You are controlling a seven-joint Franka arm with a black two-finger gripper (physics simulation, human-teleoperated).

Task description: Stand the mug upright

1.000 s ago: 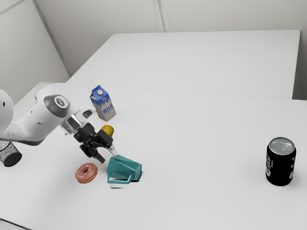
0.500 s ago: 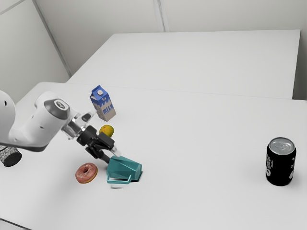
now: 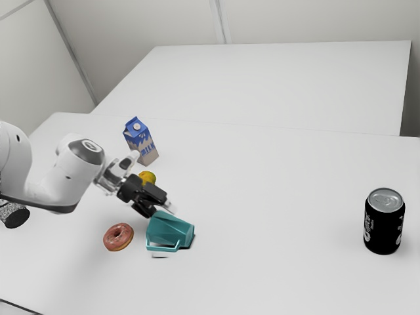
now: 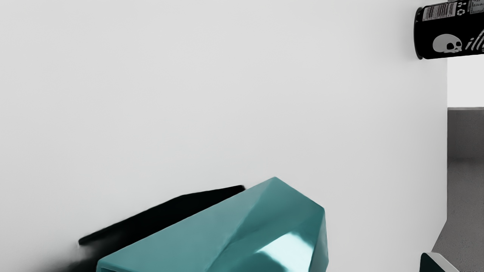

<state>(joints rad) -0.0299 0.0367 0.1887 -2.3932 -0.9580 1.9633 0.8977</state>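
The teal mug (image 3: 170, 231) lies on its side on the table, its handle on the side facing the exterior camera. My gripper (image 3: 161, 210) is over the mug's end at the exterior view's left, with its fingers apart. Whether a finger touches the mug, I cannot tell. In the wrist view the faceted mug (image 4: 242, 234) has a dark shadow beside it, and one fingertip (image 4: 433, 263) stands at the bottom edge, apart from the mug's visible wall.
A pink donut (image 3: 119, 237) lies near the mug. Behind the gripper are a yellow fruit (image 3: 147, 178) and a milk carton (image 3: 141, 142). A black can (image 3: 384, 222) stands far off toward the exterior view's right. A speckled cylinder (image 3: 13, 213) is by the arm.
My gripper has moved toward the exterior view's right, from between donut and fruit to over the mug's near end. The mug lies as before.
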